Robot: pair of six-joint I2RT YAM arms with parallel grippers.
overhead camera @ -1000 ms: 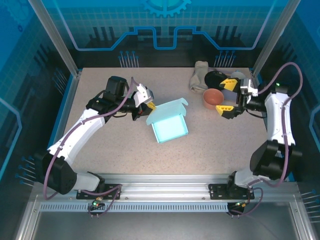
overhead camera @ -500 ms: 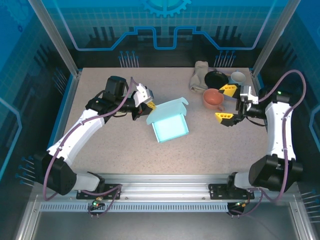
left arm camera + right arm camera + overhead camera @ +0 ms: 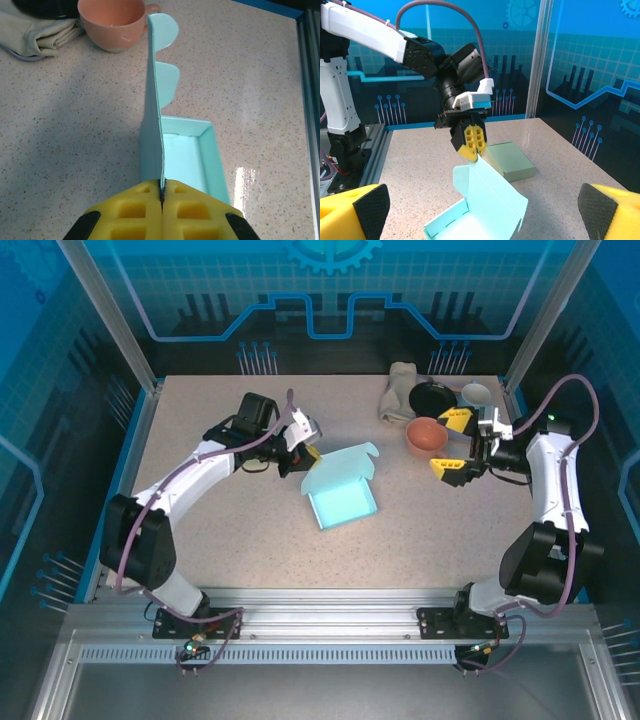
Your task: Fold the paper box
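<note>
The paper box (image 3: 345, 505) is light cyan and lies open in the middle of the table, its lid (image 3: 340, 468) lifted upright. My left gripper (image 3: 308, 454) is shut on the lid's left edge. In the left wrist view the yellow pads (image 3: 145, 210) pinch the thin lid (image 3: 155, 100) above the tray (image 3: 187, 160). The right wrist view looks across at the box (image 3: 490, 205) and the left gripper (image 3: 472, 150) holding the lid's top corner. My right gripper (image 3: 452, 442) hovers open to the right of the box, its pads (image 3: 365, 210) wide apart and nothing between them.
A pink cup (image 3: 428, 435) stands right beside the right gripper, beyond the lid's tip (image 3: 117, 25). Behind it lie a grey cloth (image 3: 398, 392), a black dish (image 3: 433, 398) and a white cup (image 3: 476, 394). A closed pale green box (image 3: 512, 161) sits behind the left gripper.
The left arm has swung its elbow forward and carried the lid a little to the right. The right gripper has drifted slightly nearer, still open.
</note>
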